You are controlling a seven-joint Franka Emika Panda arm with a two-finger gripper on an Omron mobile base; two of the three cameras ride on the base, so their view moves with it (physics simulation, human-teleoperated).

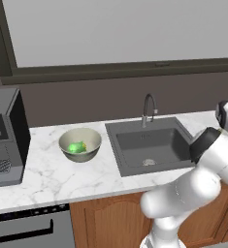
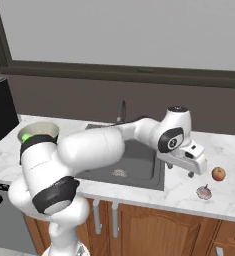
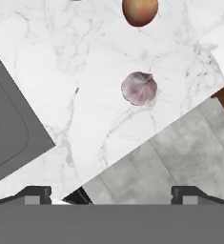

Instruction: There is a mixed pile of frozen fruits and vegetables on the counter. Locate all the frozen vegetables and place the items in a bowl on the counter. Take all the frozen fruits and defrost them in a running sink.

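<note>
While I hang over the counter [image 2: 229,192] to the right of the sink [image 2: 134,162], my gripper [image 2: 195,172] stands with its jaws spread wide and nothing between them. Through the hand view my two dark fingertips [image 3: 35,193] sit far apart at the bottom, with bare marble and the counter's front edge between them and grey floor [image 3: 180,152] showing beyond that edge.

Ahead of my fingers lies the pale pinkish-white vegetable [image 3: 139,88], a small rounded bulb resting on the marble near the front edge of the counter. In the right base view it [image 2: 204,191] sits just below and to the right of my gripper, apart from it. Beyond it, further from the front edge, is the red fruit [image 3: 139,11], round with a yellowish blush; in the right base view it [image 2: 218,173] lies on the counter just right of my gripper, near the vegetable but not touching it.

Left of the sink, the bowl [image 1: 80,144] stands upright on the counter, roughly midway between the front edge and the back wall. Inside it lies the bright green vegetable [image 1: 77,147], with what looks like a bit of yellow-green beside it that I cannot make out clearly. A curved faucet [image 1: 149,107] rises at the back edge of the sink, and a dark appliance [image 1: 4,135] stands at the counter's left end.
</note>
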